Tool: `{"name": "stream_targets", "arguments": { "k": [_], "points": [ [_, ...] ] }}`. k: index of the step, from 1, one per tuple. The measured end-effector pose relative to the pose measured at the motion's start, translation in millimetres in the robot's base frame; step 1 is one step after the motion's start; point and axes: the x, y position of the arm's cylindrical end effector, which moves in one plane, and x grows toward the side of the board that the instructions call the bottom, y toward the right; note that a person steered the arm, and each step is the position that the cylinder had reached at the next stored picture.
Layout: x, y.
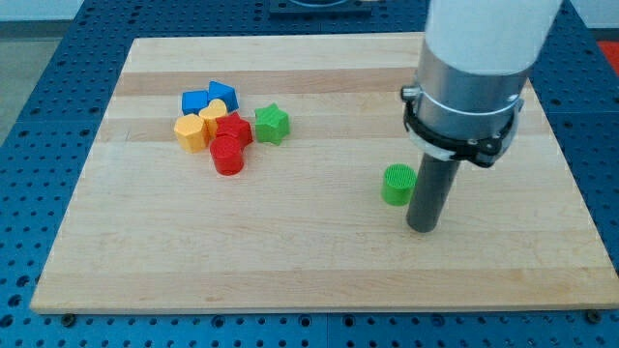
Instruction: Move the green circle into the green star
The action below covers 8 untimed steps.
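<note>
The green circle (397, 184) lies right of the board's middle. My tip (423, 228) rests on the board just to the right of it and slightly toward the view's bottom, close to or touching its side. The green star (272, 124) lies far to the left, at the right edge of a cluster of blocks.
The cluster left of the green star holds a red star-like block (233, 129), a red cylinder (227, 155), two blue blocks (196, 101) (223, 94), a yellow hexagon (191, 131) and a yellow heart (212, 118). The wooden board (319, 271) lies on a blue perforated table.
</note>
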Motion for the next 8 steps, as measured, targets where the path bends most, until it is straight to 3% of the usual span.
{"name": "stream_targets", "arguments": {
  "k": [1,3,4,7,8],
  "points": [
    [-32.7,-0.7],
    [-94.9,-59.4],
    [-98.6,-101.0],
    [-70.8,-129.8],
    [-86.5,-136.5]
  ]
}}
